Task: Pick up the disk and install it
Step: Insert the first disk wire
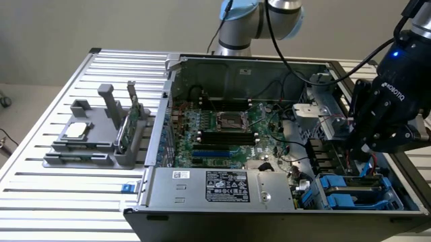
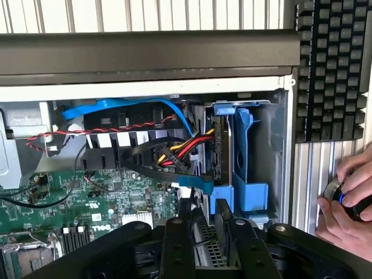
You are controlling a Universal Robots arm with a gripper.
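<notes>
A robot arm's gripper [image 2: 200, 232] hangs inside an open computer case [image 1: 222, 60], its two black fingers [image 2: 177, 244] parted about halfway with nothing visibly clamped between them. The disk [image 2: 218, 145], a grey drive in a blue carrier [image 2: 244, 151], stands on edge in the drive bay just ahead of the fingertips and a little to one side, close but apart from them. A bundle of red, yellow and black cables [image 2: 180, 152] and a flat blue cable [image 2: 174, 113] lie beside the bay, nearer the jaws' other side. A person's hand [image 2: 349, 203] rests on a round knob outside the case wall, beside a black keyboard [image 2: 331, 70]. The risk, as judged here: a finger could snag the loose wiring or strike the bay's edge, since the gap around the carrier looks tight.
</notes>
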